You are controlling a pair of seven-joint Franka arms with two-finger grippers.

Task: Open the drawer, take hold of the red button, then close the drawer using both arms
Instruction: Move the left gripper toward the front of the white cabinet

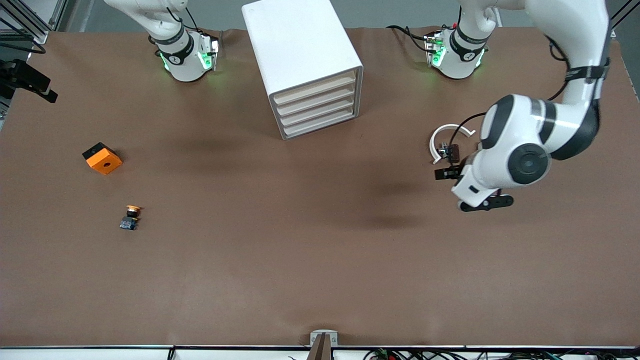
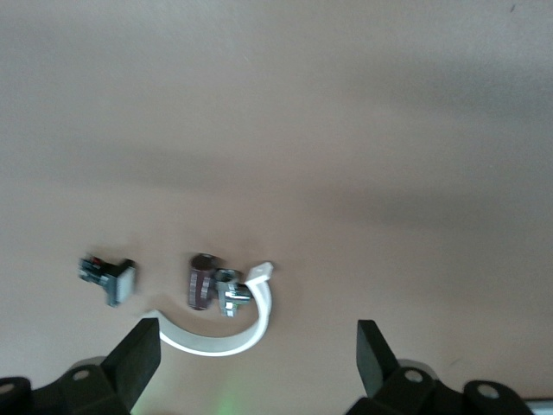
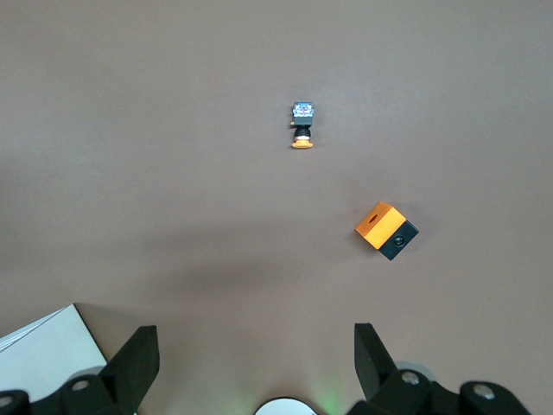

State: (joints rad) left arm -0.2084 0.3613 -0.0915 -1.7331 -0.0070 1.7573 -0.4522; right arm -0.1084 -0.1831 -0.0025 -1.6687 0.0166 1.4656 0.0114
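The white cabinet (image 1: pixel 305 65) stands at the middle of the table near the arms' bases, and its corner shows in the right wrist view (image 3: pixel 43 354). All four cream drawer fronts (image 1: pixel 317 105) are shut. The red-capped button is hidden. My left gripper (image 1: pixel 448 172) is open and empty, well above the table toward the left arm's end, and its fingers (image 2: pixel 138 354) stand wide apart in the left wrist view. My right gripper (image 3: pixel 255 359) is open and empty, high over the table, and is at the left edge of the front view.
An orange cube with a hole (image 1: pixel 102 158) (image 3: pixel 380 226) and an orange-yellow-capped button (image 1: pixel 131 217) (image 3: pixel 302 125) lie toward the right arm's end. A white curved clip (image 1: pixel 445 137) (image 2: pixel 225 337), a maroon cylinder (image 2: pixel 200 281), a metal part (image 2: pixel 229 292) and a white-capped switch (image 2: pixel 112 278) lie by the left gripper.
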